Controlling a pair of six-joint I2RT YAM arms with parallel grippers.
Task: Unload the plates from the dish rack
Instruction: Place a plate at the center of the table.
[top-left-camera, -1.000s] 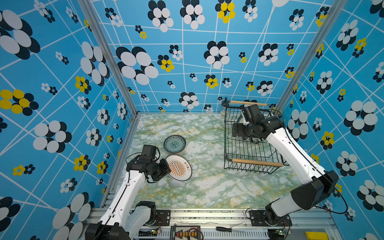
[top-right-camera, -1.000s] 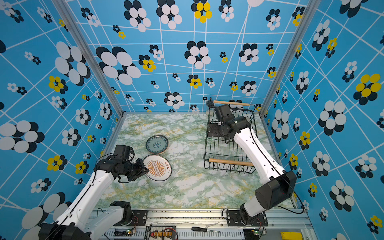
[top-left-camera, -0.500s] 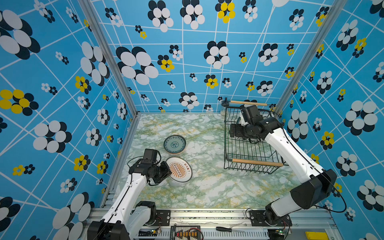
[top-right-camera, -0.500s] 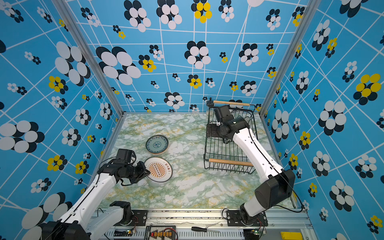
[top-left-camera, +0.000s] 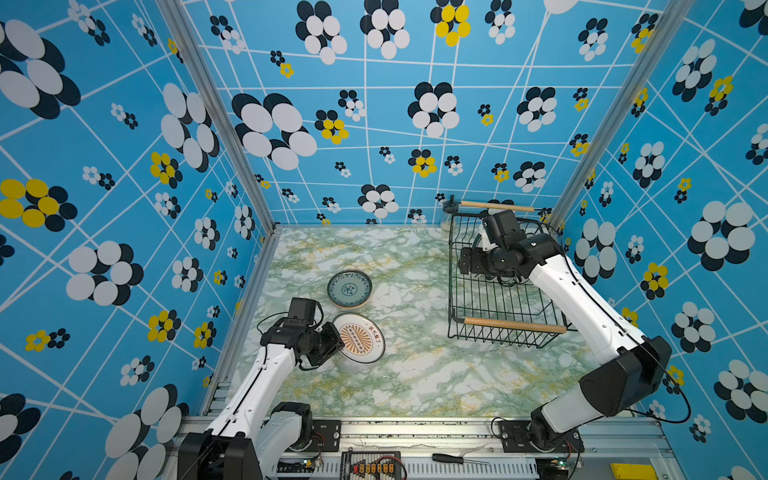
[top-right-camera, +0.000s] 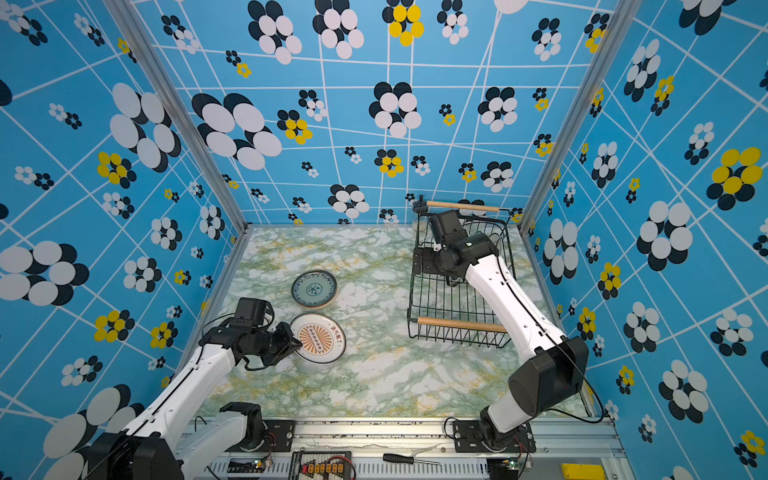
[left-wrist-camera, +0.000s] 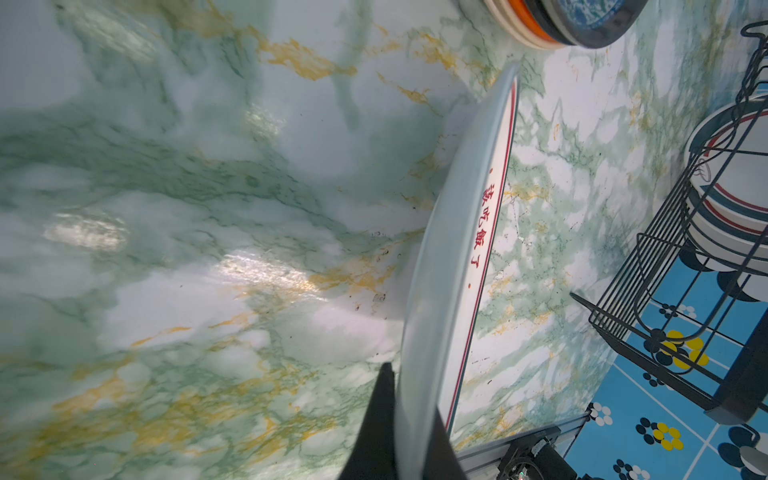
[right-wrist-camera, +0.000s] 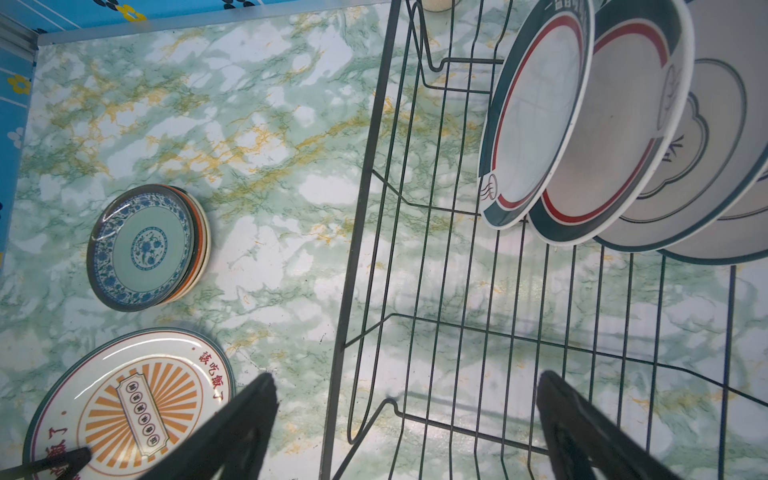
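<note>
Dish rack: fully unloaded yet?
No: the right wrist view shows at least four plates standing on edge inside the dish rack.

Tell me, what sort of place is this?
Probably a robot test booth staged as a kitchen counter, not a home. Blue flower-patterned walls box in a marble-look tabletop; two white robot arms are bolted to a metal rail; a black wire dish rack holds plates.

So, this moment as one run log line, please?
left gripper: shut on orange-sunburst white round plate | right gripper: open at black wire dish rack
</note>
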